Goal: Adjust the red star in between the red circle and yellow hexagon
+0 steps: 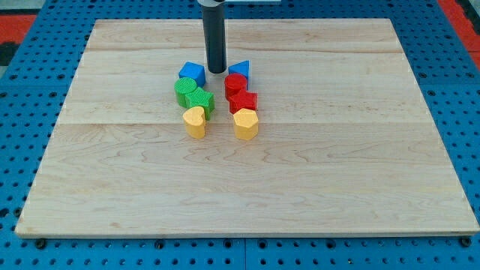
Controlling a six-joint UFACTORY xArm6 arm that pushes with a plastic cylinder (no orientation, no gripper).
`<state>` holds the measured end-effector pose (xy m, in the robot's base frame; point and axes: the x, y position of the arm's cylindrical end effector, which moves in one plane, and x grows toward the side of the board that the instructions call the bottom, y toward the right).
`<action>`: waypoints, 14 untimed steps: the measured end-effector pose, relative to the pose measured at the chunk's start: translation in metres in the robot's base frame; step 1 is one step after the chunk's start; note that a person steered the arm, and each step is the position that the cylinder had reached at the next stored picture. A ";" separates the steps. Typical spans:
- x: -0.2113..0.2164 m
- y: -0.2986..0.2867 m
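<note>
The red star [243, 100] sits in the right column of blocks, touching the red circle [235, 82] above it and the yellow hexagon [245, 124] below it. My tip [216, 71] rests on the board at the view's top of the cluster, between the blue block [192, 73] on its left and the blue triangle [239, 70] on its right, a short way up and left of the red circle.
The left column holds a green circle [184, 90], a green star [199, 100] and a yellow heart [195, 121]. The wooden board [360, 165] lies on a blue pegboard [465, 112].
</note>
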<state>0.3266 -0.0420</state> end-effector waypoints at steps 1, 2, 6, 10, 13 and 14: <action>0.004 0.009; 0.010 0.022; 0.040 -0.001; 0.073 0.014; 0.087 0.034; 0.093 0.031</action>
<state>0.4192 -0.0113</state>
